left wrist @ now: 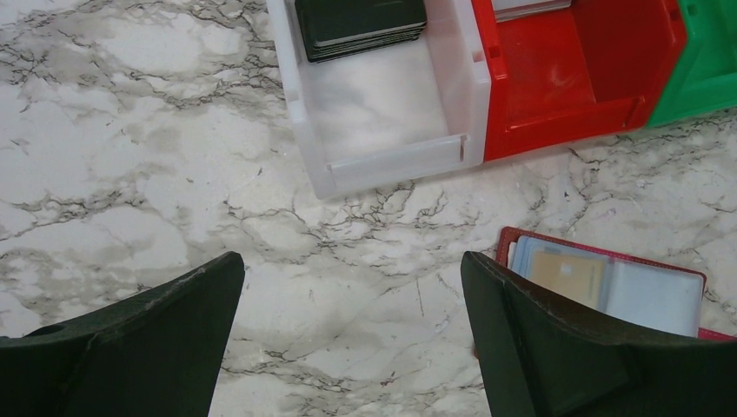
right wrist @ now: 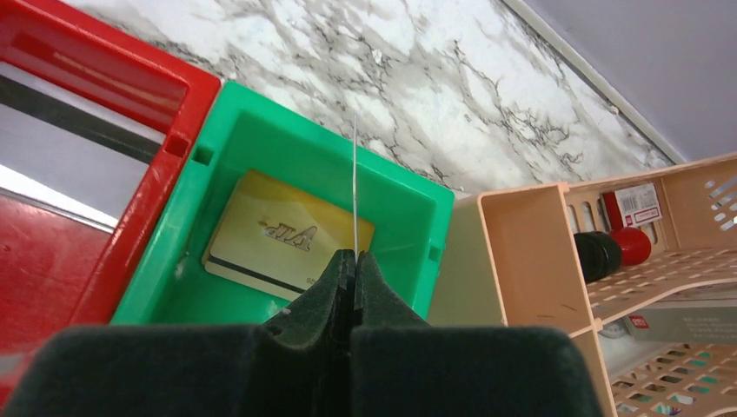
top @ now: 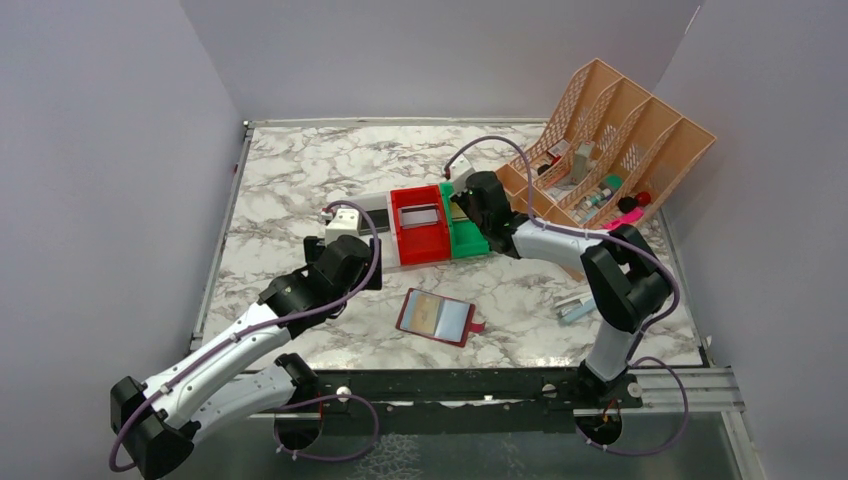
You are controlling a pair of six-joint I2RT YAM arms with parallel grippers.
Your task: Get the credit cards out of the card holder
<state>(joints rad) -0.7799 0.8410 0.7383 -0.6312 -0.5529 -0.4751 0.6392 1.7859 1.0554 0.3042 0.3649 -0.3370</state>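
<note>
The card holder (top: 436,317) lies open on the marble table, dark red with a light-blue face; a gold card (left wrist: 569,274) shows in its left pocket. My right gripper (right wrist: 355,254) is shut on a thin card (right wrist: 355,174) seen edge-on, held over the green bin (right wrist: 261,148), where a gold card (right wrist: 287,234) lies. My left gripper (left wrist: 352,261) is open and empty above bare marble, just left of the card holder (left wrist: 652,295). Black cards (left wrist: 361,26) lie in the white bin (left wrist: 391,165). Grey cards (top: 420,215) lie in the red bin (top: 420,248).
The three bins stand in a row at mid-table. An orange slotted rack (top: 610,140) with small items stands at the back right, close to my right arm. Pens (top: 578,308) lie by the right arm's base. Walls close in left, back and right.
</note>
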